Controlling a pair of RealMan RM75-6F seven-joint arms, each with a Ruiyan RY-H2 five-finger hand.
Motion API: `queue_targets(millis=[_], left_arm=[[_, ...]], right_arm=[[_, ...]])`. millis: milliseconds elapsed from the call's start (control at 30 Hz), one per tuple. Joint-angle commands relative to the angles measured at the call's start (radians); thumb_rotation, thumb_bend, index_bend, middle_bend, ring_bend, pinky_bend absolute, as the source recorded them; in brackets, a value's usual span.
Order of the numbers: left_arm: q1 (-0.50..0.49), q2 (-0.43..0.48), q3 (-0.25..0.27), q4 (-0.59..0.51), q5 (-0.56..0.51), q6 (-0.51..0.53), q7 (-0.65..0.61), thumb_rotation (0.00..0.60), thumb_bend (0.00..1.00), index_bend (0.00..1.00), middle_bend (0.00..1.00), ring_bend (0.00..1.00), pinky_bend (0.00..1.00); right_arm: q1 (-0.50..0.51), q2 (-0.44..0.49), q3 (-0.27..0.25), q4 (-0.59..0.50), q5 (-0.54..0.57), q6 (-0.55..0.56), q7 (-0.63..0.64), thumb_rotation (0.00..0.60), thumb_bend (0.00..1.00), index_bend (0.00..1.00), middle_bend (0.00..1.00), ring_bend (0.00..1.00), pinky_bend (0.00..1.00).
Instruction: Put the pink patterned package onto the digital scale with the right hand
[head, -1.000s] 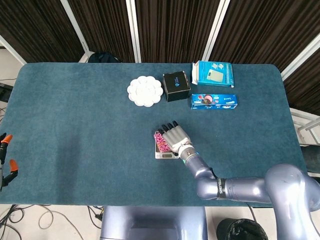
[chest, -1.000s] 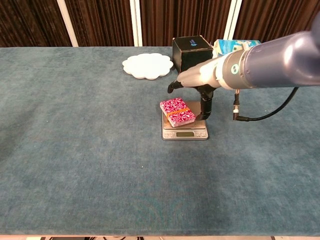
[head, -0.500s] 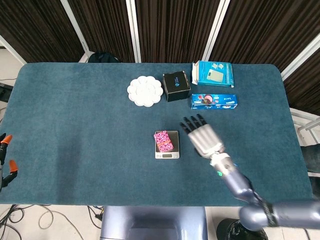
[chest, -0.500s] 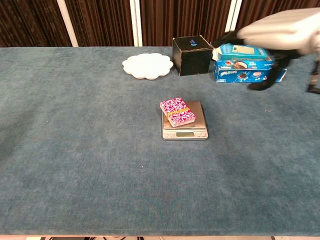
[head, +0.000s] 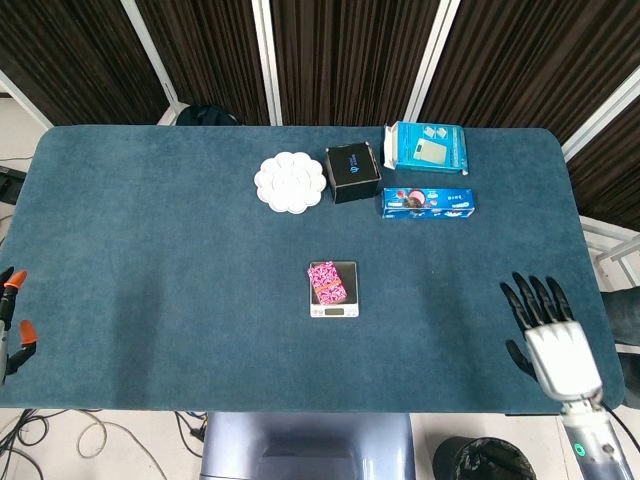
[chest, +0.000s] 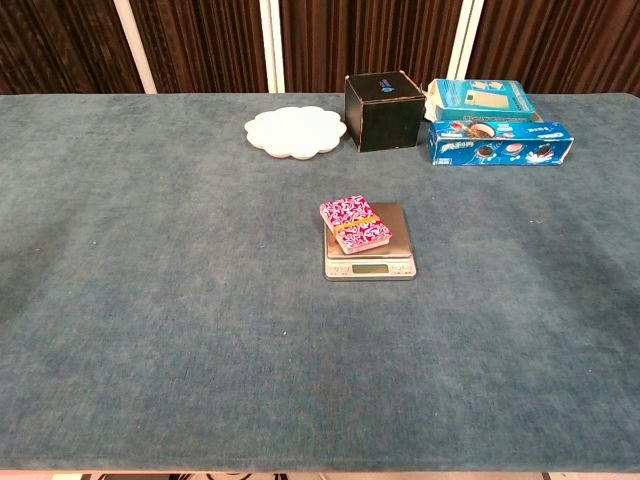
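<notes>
On digital scale (head: 334, 290): pink patterned package (head: 326, 282) | right robot hand (head: 548, 338) well apart

The right hand (head: 549, 335) hangs at the table's (head: 150, 250) near right edge. Well to its left, mid-table, the package (head: 327, 282) lies on the digital scale (head: 338, 302), overhanging the left side. Far beyond the hand and leftward sit the cookie box (head: 428, 203), a second box (head: 427, 147) behind it, then the cube box (head: 352, 172) and palette plate (head: 289, 182).
</notes>
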Motion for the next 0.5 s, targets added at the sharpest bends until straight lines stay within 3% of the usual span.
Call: queue_targets(millis=[33, 500], left_arm=[[0.0, 0.0, 0.0, 0.0, 0.0, 0.001, -0.001, 0.6, 0.65, 0.04, 0.0, 0.0, 0.0], [0.001, 0.001, -0.004, 0.0, 0.002, 0.005, -0.007, 0.6, 0.65, 0.04, 0.0, 0.0, 0.0]], right_arm=[[-0.041, -0.023, 0.004, 0.037, 0.003, -0.005, 0.035, 0.6, 0.38, 0.0, 0.0, 0.0, 0.0], [-0.094, -0.019, 0.086, 0.052, -0.008, -0.038, 0.05, 0.6, 0.38, 0.0, 0.0, 0.0, 0.0]])
